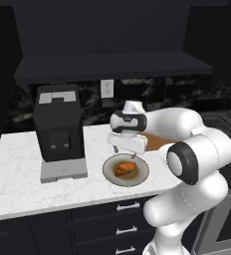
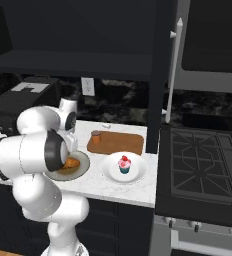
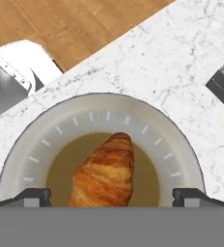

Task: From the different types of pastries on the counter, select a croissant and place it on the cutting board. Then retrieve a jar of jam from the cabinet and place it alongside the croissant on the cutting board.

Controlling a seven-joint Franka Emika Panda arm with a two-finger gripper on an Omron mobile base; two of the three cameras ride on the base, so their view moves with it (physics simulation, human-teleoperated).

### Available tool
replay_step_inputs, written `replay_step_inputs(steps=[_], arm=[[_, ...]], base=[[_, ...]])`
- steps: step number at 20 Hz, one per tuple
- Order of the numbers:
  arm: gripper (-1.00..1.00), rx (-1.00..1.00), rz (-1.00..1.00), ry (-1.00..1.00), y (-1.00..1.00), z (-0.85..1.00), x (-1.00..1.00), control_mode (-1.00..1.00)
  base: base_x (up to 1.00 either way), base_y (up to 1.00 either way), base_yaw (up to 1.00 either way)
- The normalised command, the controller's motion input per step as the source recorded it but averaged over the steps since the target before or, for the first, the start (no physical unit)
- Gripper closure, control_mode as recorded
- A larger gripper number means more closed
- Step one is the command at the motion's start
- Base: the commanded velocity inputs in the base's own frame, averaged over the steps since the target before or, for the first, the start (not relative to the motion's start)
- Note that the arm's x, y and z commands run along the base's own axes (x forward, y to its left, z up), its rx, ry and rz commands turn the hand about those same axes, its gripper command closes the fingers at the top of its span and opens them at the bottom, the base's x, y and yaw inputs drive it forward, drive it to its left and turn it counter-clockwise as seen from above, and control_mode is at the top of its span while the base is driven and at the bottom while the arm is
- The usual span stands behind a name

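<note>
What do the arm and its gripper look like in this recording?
The arm is glossy white, built of rounded, bulbous segments with dark grey to black round joint caps and bands. The gripper has a white block-shaped hand carrying two small dark fingers with squared tips. No cables or markings are visible.

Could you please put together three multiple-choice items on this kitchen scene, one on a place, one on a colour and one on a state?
1. Where does the croissant lie?
A. on the cutting board
B. on a round plate
C. on the stove

2. What colour is the cupcake's frosting?
A. pink
B. green
C. white

3. How does the gripper stand?
A. shut on the croissant
C. shut and empty
B. open above the croissant

Answers:
1 B: the hand view shows the croissant on the round plate, away from the cutting board.
2 A: the right base view shows pink frosting.
3 B: in the hand view the two fingertips stand wide apart on either side of the croissant.
</note>
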Motion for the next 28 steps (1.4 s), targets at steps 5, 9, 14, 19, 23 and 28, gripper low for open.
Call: replay_step_inputs(steps=[5, 9, 14, 19, 23, 28], arm=[[-1.0, -0.19, 0.05, 0.0, 0.0, 0.0, -0.29, -1.0], [-1.0, -0.04, -0.03, 0.0, -0.09, -0.06, -0.43, -1.0], [-1.0, 0.07, -0.14, -0.02, -0.17, -0.21, -0.05, -1.0], [-1.0, 0.05, -0.06, -0.15, 0.2, -0.06, 0.56, -1.0], [-1.0, 0.0, 0.0, -0.27, 0.08, 0.0, 0.01, -1.0], [-1.0, -0.02, 0.0, -0.14, -0.07, 0.0, -0.54, -1.0]], base=[[0.0, 0.0, 0.0], [0.0, 0.0, 0.0], [0.0, 0.0, 0.0], [0.0, 0.0, 0.0], [0.0, 0.0, 0.0], [0.0, 0.0, 0.0]])
